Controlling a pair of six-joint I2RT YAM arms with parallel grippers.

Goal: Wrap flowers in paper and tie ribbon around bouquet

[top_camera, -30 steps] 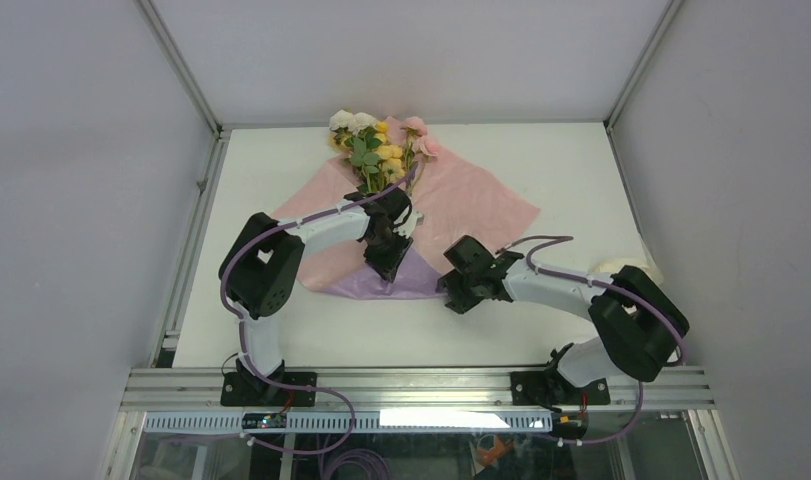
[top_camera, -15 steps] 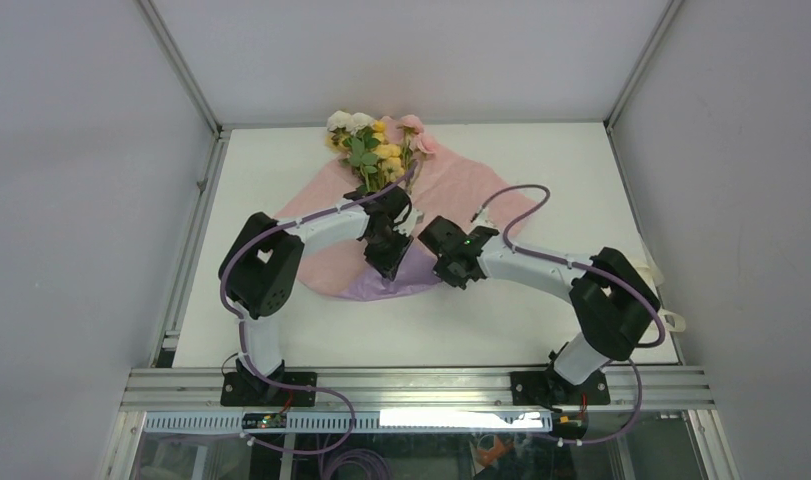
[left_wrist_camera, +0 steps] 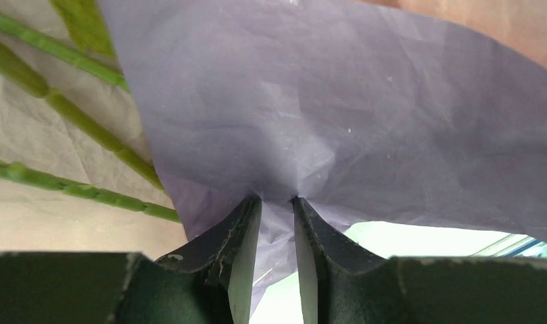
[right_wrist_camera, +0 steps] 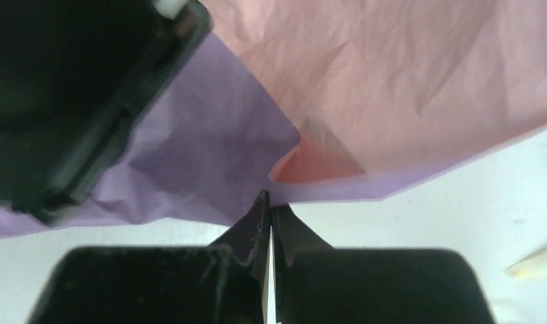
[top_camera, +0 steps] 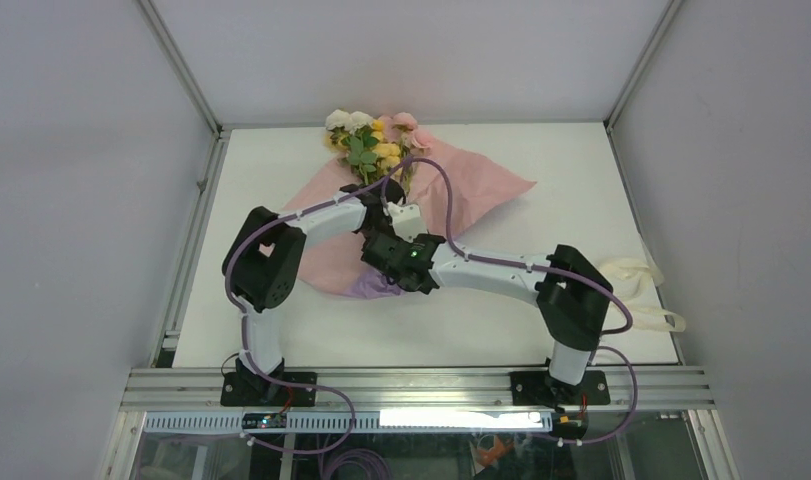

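While nearly closed, grips with left gripper (left_wrist_camera: pixel 277 200) a lilac fold of the paper (left_wrist_camera: pixel 365 115), just beside the stems of the flowers (left_wrist_camera: pixel 88 131) at mid-table. Pinches with right gripper (right_wrist_camera: pixel 269 198), jaws fully together, the paper's near edge. Shows ribbon (top_camera: pixel 636 290) lying at right side of table (top_camera: pixel 581 225), well apart.

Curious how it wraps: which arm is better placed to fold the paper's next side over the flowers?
Right, probably: the right gripper pinches the paper at its near edge, while the left gripper holds the purple fold beside the flowers.
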